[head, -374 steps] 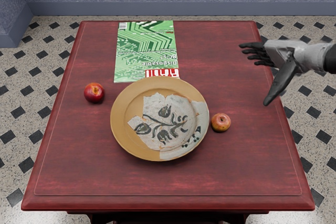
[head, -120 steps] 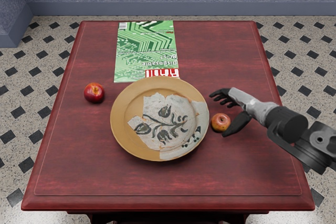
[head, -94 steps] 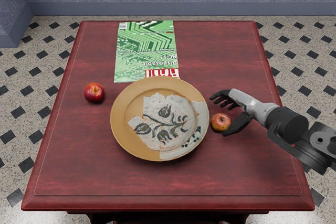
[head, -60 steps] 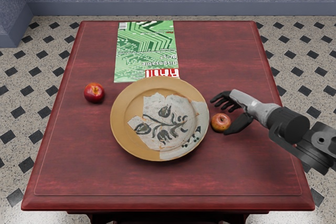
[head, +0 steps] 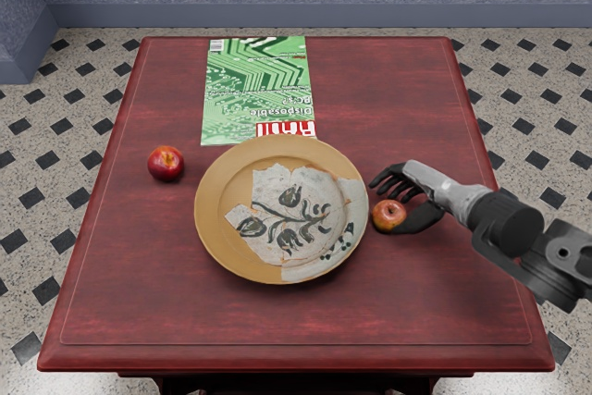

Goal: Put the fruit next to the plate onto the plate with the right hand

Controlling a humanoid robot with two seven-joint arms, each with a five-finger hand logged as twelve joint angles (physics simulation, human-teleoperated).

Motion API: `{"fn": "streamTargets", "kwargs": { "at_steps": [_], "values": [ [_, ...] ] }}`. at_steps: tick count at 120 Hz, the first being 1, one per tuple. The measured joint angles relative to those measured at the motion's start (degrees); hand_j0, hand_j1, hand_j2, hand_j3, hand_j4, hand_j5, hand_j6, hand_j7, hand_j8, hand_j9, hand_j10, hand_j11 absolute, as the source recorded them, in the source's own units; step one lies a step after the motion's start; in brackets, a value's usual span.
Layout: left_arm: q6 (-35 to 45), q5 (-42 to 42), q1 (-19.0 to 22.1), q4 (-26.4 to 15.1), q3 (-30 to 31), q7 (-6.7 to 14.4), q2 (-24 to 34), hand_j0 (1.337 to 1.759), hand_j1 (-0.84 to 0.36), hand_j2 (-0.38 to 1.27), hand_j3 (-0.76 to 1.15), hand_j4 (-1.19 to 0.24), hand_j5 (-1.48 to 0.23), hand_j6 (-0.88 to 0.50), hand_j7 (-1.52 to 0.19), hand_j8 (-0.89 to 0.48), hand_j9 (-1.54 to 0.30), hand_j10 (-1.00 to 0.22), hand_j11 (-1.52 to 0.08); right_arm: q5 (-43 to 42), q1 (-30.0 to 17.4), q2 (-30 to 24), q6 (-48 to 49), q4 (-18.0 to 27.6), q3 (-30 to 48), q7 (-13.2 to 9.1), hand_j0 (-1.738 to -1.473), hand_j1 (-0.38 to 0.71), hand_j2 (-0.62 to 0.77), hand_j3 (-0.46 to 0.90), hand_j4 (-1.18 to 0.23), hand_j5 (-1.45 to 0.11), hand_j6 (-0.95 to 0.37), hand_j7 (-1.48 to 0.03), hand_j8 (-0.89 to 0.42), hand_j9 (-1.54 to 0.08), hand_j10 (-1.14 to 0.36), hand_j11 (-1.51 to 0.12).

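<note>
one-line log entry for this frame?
phase: pre-grasp | right hand: open, fingers bracketing fruit | fruit: on table, beside right rim of plate | left hand: not in view

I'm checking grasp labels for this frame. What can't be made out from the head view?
Head view:
Whether the right hand grips the fruit: the contact side is hidden by hand and fruit.
Right arm: cut off by the picture's right edge.
Magazine: near edge hidden by the plate; small print too small.
Left hand: out of view.
</note>
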Motion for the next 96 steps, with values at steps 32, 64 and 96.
{"fn": "streamTargets", "kwargs": {
  "at_steps": [32, 64, 96],
  "values": [
    [0.0, 0.0, 0.0, 0.0, 0.0, 0.0, 0.0, 1.658, 0.35, 0.0, 0.0, 0.0, 0.0, 0.0, 0.0, 0.0, 0.0, 0.0, 0.0, -2.2, -1.1, 0.1, -1.0, 0.0, -0.4, 0.0, -1.658, 0.18, -0.08, 0.0, -0.44, -0.57, -0.44, -0.57, -0.44, -0.57, -0.44, -0.57],
    [0.0, 0.0, 0.0, 0.0, 0.0, 0.0, 0.0, 1.658, 0.35, 0.0, 0.0, 0.0, 0.0, 0.0, 0.0, 0.0, 0.0, 0.0, 0.0, -3.8, -1.6, 0.2, -1.9, 0.0, -0.7, -0.1, -1.658, 0.18, -0.09, 0.0, -0.44, -0.58, -0.45, -0.58, -0.44, -0.58, -0.44, -0.58],
    [0.0, 0.0, 0.0, 0.0, 0.0, 0.0, 0.0, 1.658, 0.35, 0.0, 0.0, 0.0, 0.0, 0.0, 0.0, 0.0, 0.0, 0.0, 0.0, -4.6, -1.5, 0.9, -1.9, -0.1, -0.8, -0.1, -1.658, 0.22, -0.07, 0.0, -0.48, -0.62, -0.48, -0.62, -0.48, -0.62, -0.48, -0.62]
  ]
}}
